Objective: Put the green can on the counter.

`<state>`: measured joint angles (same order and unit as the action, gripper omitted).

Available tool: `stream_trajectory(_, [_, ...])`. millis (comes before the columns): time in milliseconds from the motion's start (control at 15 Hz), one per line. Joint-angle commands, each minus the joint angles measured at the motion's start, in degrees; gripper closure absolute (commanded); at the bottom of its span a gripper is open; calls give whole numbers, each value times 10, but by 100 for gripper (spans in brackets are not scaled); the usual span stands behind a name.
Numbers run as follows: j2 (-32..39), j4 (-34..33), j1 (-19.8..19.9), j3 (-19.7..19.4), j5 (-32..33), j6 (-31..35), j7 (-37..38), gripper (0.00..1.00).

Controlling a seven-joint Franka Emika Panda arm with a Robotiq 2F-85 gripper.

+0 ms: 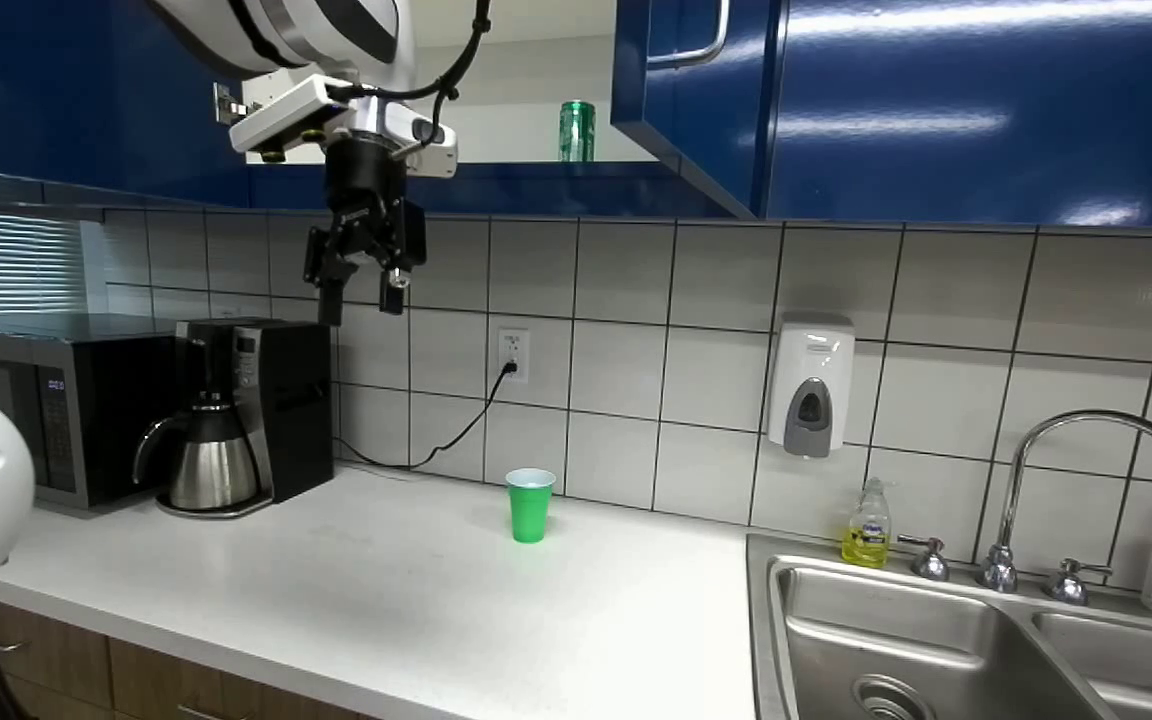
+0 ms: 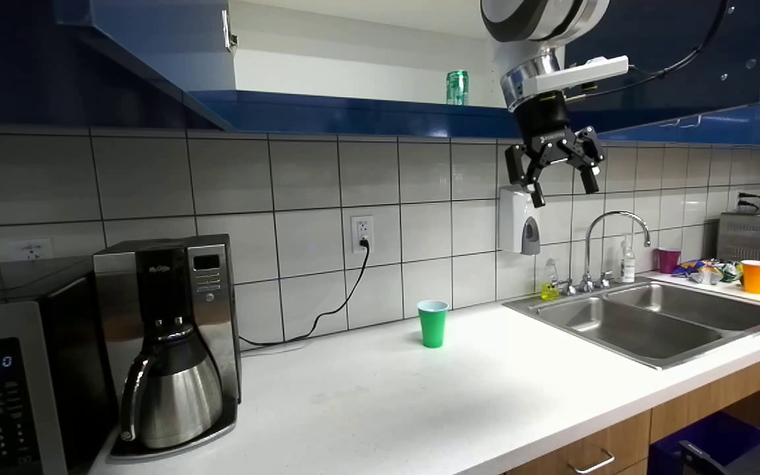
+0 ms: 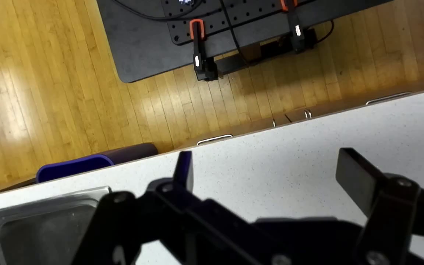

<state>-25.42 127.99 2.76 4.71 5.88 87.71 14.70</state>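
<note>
The green can (image 1: 577, 131) stands upright on the shelf of the open blue wall cabinet, and it shows in both exterior views (image 2: 457, 88). It is out of the wrist view. The off-white counter (image 1: 336, 590) runs below the cabinet, and it also shows in an exterior view (image 2: 367, 409) and the wrist view (image 3: 256, 184). My gripper (image 1: 363, 303) points down, high above the counter and lower than the can, apart from it. The gripper also shows in an exterior view (image 2: 565, 191) and the wrist view (image 3: 265, 167). Its fingers are wide apart with nothing between them.
A green cup (image 1: 530, 508) stands on the counter near the tiled wall. A coffee maker (image 2: 175, 356) and microwave (image 2: 17, 356) stand at one end, the steel sink (image 1: 766, 620) at the other. A blue cabinet door (image 1: 701, 110) hangs open. A soap dispenser (image 1: 812, 385) is on the wall.
</note>
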Motion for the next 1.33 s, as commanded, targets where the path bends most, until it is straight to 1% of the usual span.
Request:
stream_trajectory(0, [-9,-38,-5,-3,-4,7,13,0])
stream_trajectory(267, [-9,-72,-1,-10,-7,39,15,0])
stream_trajectory(733, [-2,-129,9,-38,-21,112,15,0])
stream_trajectory(867, [5,-150,8,-44,-25,126,3,0])
stream_trajectory(1267, [32,-215,9,-48,-23,148,5,0])
